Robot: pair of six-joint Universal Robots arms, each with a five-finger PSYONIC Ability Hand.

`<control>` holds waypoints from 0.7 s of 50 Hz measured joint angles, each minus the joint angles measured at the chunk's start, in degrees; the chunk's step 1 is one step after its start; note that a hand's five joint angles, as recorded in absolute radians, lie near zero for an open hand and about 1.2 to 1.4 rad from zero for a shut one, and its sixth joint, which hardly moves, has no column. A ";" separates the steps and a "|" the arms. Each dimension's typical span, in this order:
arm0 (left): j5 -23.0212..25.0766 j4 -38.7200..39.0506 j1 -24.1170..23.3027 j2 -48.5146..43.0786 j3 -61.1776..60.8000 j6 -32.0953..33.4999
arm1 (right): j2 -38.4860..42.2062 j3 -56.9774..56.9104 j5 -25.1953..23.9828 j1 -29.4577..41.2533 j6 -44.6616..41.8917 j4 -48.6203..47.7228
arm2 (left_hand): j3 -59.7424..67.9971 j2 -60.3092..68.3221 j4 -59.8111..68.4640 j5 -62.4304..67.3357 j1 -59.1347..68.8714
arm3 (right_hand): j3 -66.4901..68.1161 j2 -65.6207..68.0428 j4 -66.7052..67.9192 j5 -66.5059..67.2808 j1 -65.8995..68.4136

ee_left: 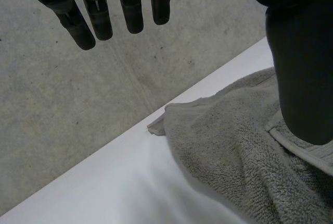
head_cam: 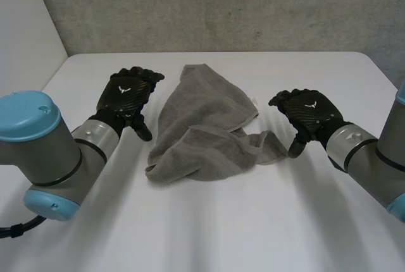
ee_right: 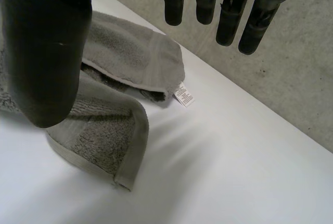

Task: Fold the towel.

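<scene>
Currently no fold is made: the towel (head_cam: 202, 126) lies in a crumpled heap at the middle of the white surface (head_cam: 253, 228), so the whole task is left to do. Left robot hand (head_cam: 128, 93): just beside the towel's left edge, fingers (ee_left: 132, 10) straight, holding nothing. Right robot hand (head_cam: 308, 112): just beside the corner that trails toward it, fingers (ee_right: 208, 0) straight, holding nothing. The towel is grey terry with a hemmed border, bunched and overlapping itself, a white label (ee_right: 183, 94) showing at one edge. It likely needs spreading flat first.
</scene>
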 measured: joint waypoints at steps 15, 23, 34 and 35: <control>0.46 -1.26 0.10 -0.45 0.36 0.29 | 0.33 1.10 0.12 -0.16 0.76 -1.08 | 0.00 0.01 0.00 0.13 0.00 | 0.00 0.00 0.00 0.00 0.00; 0.97 -7.26 0.21 -0.67 2.45 0.69 | 0.33 2.18 0.01 -0.22 0.83 -3.20 | 0.00 0.00 0.00 0.15 0.00 | 0.00 0.00 0.00 0.00 0.00; 2.61 -13.71 0.28 -1.13 4.68 1.59 | 0.32 3.89 -0.37 -0.15 0.94 -6.40 | 1.14 0.85 0.15 1.41 0.12 | 0.00 0.00 0.00 0.00 0.00; 2.64 -13.89 0.29 -1.13 4.73 1.76 | 0.32 3.98 -0.41 -0.15 0.94 -6.59 | 1.52 1.15 0.15 1.75 0.13 | 0.00 0.00 0.00 0.00 0.00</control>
